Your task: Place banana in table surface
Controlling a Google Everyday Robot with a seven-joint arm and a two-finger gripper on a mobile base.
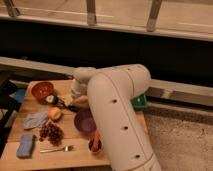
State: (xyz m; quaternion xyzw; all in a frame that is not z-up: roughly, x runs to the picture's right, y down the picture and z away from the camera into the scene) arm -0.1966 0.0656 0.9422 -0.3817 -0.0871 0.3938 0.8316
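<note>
Apparently the banana [67, 98] is lying low near the far edge of the table [75, 159], just right of the red bowl [42, 90], with only a pale sliver of it showing beside the wrist. The gripper [64, 104] is sitting right at it with its jaws drawn together. I cannot tell whether they are pinching the fruit or closing beside it, because the arm [117, 115] is covering much of that spot.

Judging from this, the step in hand is securing the banana so that it can go to bare wood. Doing it well is calling for a hold across the banana's middle, so the curved fruit is not swinging or slipping out. The pressure is needing to be gentle, since soft fruit bruises. Any lift is wanting to go straight up, clear of the bowl's rim, before travelling sideways.

Neighbours are crowding the route. An orange fruit [55, 114] is sitting just nearer, and a purple bowl [85, 121] is standing toward the middle. A cloth [35, 120] and grapes [51, 132] are lying toward the left edge. The plainest wood is showing along the near edge, below the fork [57, 149], so I am judging that the safest landing, with the banana released low and flat.
</note>
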